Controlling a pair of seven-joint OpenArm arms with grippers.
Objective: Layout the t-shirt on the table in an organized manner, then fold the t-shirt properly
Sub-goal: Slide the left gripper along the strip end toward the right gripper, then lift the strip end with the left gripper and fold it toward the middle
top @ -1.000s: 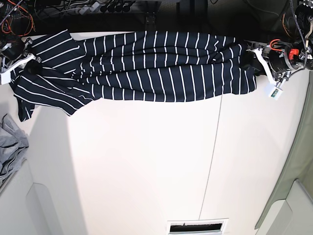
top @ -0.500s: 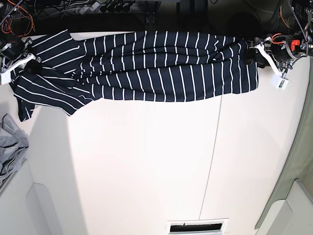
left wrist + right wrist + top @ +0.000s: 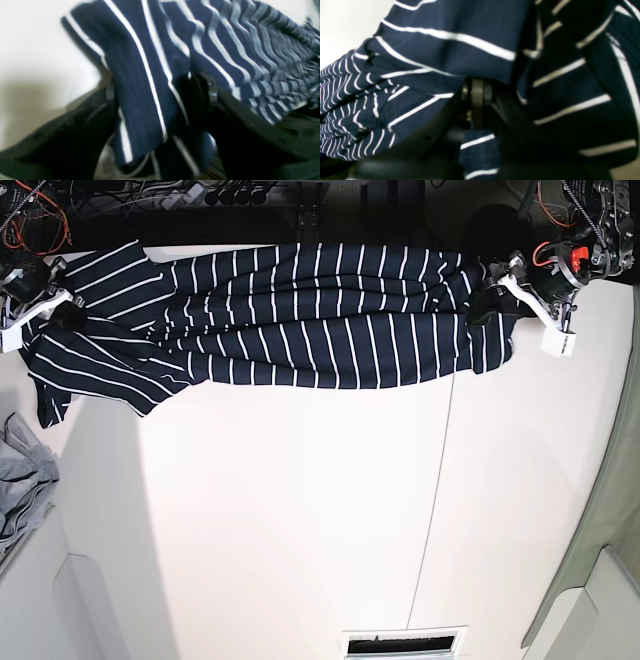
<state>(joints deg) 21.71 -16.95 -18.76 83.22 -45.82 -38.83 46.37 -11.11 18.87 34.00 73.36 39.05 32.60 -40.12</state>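
The t-shirt (image 3: 320,315), dark navy with thin white stripes, lies stretched sideways along the far edge of the table (image 3: 300,510). My left gripper (image 3: 492,298) is at its right end. In the left wrist view the left gripper (image 3: 152,92) has its black fingers (image 3: 80,125) wide apart, open, with a fold of the t-shirt (image 3: 140,75) lying loose between them. My right gripper (image 3: 60,308) is at the shirt's left end. In the right wrist view the right gripper (image 3: 477,87) is shut on the t-shirt (image 3: 445,50), and cloth hangs below the jaws.
A plain grey cloth (image 3: 22,480) lies at the table's left edge. A thin dark seam (image 3: 432,500) runs down the tabletop. Cables and electronics (image 3: 180,195) crowd the back edge. A white tag (image 3: 555,343) hangs from the left arm. A vent slot (image 3: 403,643) sits at the front.
My left gripper has moved up and left toward the back edge and its jaws have widened. The shirt's right edge has bunched slightly leftwards. The right arm has not moved.
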